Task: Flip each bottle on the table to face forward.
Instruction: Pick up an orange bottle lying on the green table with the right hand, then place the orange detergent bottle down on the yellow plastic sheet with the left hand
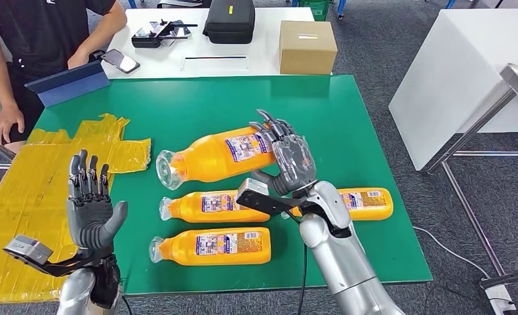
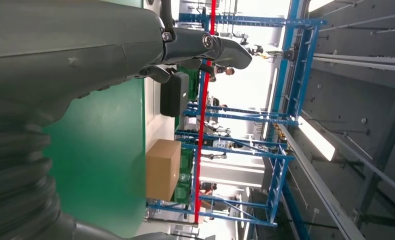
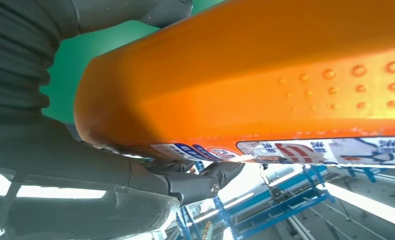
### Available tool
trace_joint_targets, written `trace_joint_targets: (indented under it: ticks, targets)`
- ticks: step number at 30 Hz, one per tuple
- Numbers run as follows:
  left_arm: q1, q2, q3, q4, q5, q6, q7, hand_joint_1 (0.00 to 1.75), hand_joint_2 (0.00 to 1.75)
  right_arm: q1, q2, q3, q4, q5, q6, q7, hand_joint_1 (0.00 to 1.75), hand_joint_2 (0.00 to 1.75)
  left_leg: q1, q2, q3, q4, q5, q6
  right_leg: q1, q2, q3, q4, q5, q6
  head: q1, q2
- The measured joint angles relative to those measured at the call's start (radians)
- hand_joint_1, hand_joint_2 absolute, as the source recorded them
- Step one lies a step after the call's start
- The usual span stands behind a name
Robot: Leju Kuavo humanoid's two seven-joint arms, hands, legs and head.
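Observation:
Several orange bottles with clear caps are on the green table (image 1: pixel 178 111). My right hand (image 1: pixel 289 157) holds the base end of the largest bottle (image 1: pixel 210 157) (image 3: pixel 265 75), lifted and tilted above the table, label up, cap to the left. Two bottles (image 1: pixel 214 206) (image 1: pixel 214 247) lie on their sides in front of it, labels showing. Another bottle (image 1: pixel 368 203) lies to the right, partly behind my right forearm. My left hand (image 1: pixel 91 207) (image 2: pixel 85 45) is raised upright at the table's left front corner, fingers apart, holding nothing.
Crumpled yellow plastic sheeting (image 1: pixel 40 177) covers the left of the table. A cardboard box (image 1: pixel 307 47) (image 2: pixel 163 169), a black case (image 1: pixel 229 20) and small devices sit on the white table beyond. A person (image 1: pixel 40 39) sits at the far left. A white table (image 1: pixel 459 79) is on the right.

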Motion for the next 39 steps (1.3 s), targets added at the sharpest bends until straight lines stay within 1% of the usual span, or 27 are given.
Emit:
trace_joint_targets:
  ticks: [3,7,11,14,21,25,28,33,35,39]
  targets:
    - [-0.011,0.000,-0.005,0.012,0.010,-0.001,0.003,0.00,1.75,-0.027,0.001,0.023,0.025,-0.052,-0.025,-0.003,1.75,1.75,0.000,0.000,0.000,0.000,0.000,0.000,0.000,0.000,0.000,0.000,0.000,0.000,0.000,0.000]
    - [-0.023,0.002,-0.017,0.027,0.029,-0.001,0.006,0.00,1.75,-0.065,0.009,0.037,0.046,-0.157,-0.062,-0.014,1.75,1.75,0.000,0.000,-0.001,0.000,0.000,0.000,0.000,0.000,0.000,0.000,0.000,0.000,0.000,0.000]
    - [-0.031,0.002,-0.030,0.038,0.046,-0.003,0.006,0.00,1.75,-0.117,0.024,0.050,0.080,-0.245,-0.072,-0.019,1.75,1.75,0.000,0.000,-0.001,0.000,0.000,0.000,0.000,0.000,-0.001,0.000,0.000,0.000,0.000,0.000]
    - [-0.042,0.001,-0.050,0.048,0.053,-0.008,0.006,0.00,1.75,-0.154,0.041,0.063,0.118,-0.256,-0.073,-0.015,1.75,1.75,0.000,0.000,-0.001,0.000,0.000,0.000,0.000,0.000,-0.001,0.000,0.000,0.000,0.000,0.000]
    - [-0.069,0.000,-0.084,0.074,0.066,-0.011,0.010,0.00,1.75,-0.203,0.069,0.080,0.197,-0.273,-0.076,-0.002,1.75,1.75,0.000,0.000,-0.001,0.000,0.000,0.000,0.000,0.000,-0.001,0.000,0.000,0.000,0.000,0.000]
    - [-0.110,-0.010,-0.121,0.112,0.082,-0.018,0.019,0.00,1.75,-0.254,0.106,0.087,0.305,-0.281,-0.086,0.026,1.75,1.75,0.000,0.000,-0.001,0.000,0.000,0.000,0.000,0.000,-0.001,0.000,0.000,0.000,0.000,0.000]
    - [-0.149,-0.024,-0.154,0.151,0.093,-0.020,0.028,0.00,1.75,-0.296,0.133,0.107,0.410,-0.314,-0.088,0.052,1.75,1.75,0.000,0.000,-0.001,0.000,0.001,0.000,0.000,0.000,-0.001,0.000,0.000,0.000,0.000,0.000]
    - [-0.193,-0.041,-0.188,0.197,0.102,-0.019,0.035,0.00,1.75,-0.343,0.157,0.196,0.538,-0.422,-0.088,0.105,1.75,1.75,0.000,0.000,-0.003,0.000,0.001,0.000,0.000,0.000,0.000,0.001,0.000,0.000,0.000,0.000]
    - [-0.208,-0.048,-0.195,0.212,0.105,-0.018,0.040,0.00,1.75,-0.354,0.161,0.261,0.571,-0.482,-0.091,0.137,1.75,1.75,0.000,0.000,-0.004,0.000,0.001,0.000,0.000,0.000,0.000,0.001,0.000,0.000,0.000,0.000]
    - [-0.233,-0.057,-0.200,0.237,0.106,-0.011,0.049,0.00,1.75,-0.363,0.166,0.422,0.608,-0.579,-0.109,0.196,1.75,1.75,0.000,0.001,-0.004,0.000,0.001,0.000,0.000,0.000,-0.001,0.002,0.000,0.000,0.000,0.000]
